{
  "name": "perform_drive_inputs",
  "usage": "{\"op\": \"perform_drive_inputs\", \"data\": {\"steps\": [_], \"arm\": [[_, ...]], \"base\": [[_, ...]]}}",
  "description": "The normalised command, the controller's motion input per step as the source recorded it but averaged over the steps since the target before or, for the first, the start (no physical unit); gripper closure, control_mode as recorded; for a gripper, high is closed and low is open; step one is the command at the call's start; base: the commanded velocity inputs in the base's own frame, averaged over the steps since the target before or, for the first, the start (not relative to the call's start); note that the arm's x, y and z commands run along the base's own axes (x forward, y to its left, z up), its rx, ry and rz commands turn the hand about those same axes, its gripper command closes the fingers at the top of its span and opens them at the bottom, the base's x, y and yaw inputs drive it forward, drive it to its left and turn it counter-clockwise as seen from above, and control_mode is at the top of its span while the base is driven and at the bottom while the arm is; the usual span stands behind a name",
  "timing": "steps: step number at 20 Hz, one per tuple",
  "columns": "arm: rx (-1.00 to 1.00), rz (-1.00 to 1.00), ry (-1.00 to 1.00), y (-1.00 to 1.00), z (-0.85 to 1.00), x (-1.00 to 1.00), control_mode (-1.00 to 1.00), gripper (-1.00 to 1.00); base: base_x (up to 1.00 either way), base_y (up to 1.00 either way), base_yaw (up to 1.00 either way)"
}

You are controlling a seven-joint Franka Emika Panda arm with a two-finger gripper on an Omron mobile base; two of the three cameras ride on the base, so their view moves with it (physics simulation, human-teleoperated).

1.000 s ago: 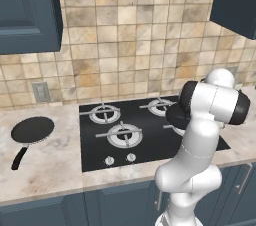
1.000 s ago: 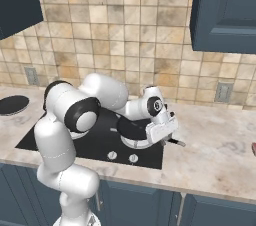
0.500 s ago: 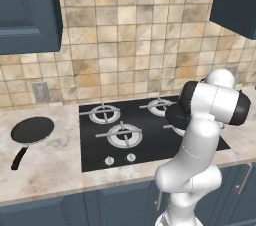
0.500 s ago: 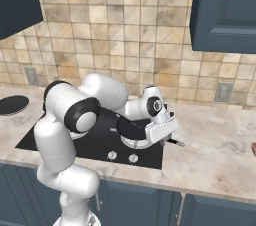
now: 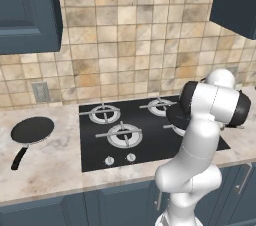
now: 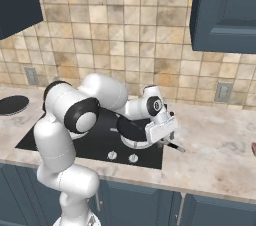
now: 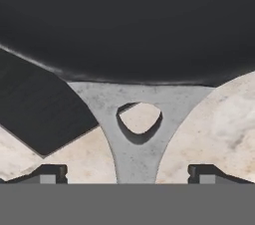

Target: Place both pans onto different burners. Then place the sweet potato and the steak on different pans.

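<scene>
No legible text, label, brand, number or sign appears on any surface. The cooktop [image 5: 150,132] knobs [image 5: 120,159] carry no readable markings.

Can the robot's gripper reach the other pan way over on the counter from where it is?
Probably yes. The gripper is open at the pan on the burner. The second pan sits uncovered on the counter, far across the cooktop.

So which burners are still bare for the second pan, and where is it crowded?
The two left burners, back and front, sit bare, as does the counter between the cooktop and the second pan. The right front corner is crowded: the first pan sits on a burner there, with the open gripper straddling its handle.
</scene>
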Motion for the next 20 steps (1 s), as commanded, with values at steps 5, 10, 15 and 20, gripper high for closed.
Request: {"op": "perform_drive_inputs", "data": {"steps": [5,10,15,20], "arm": [[0.00,0.00,-0.04,0.00,0.40,-0.05,-1.00,-1.00],[0.00,-0.02,-0.14,0.00,0.55,-0.22,-1.00,-1.00],[0.02,-0.10,-0.18,0.08,0.57,-0.24,-1.00,-1.00],[0.08,-0.23,-0.20,0.18,0.53,-0.16,-1.00,-1.00]], "base": [[0.00,0.00,0.00],[0.00,0.00,0.00],[0.00,0.00,0.00],[0.00,0.00,0.00]]}}
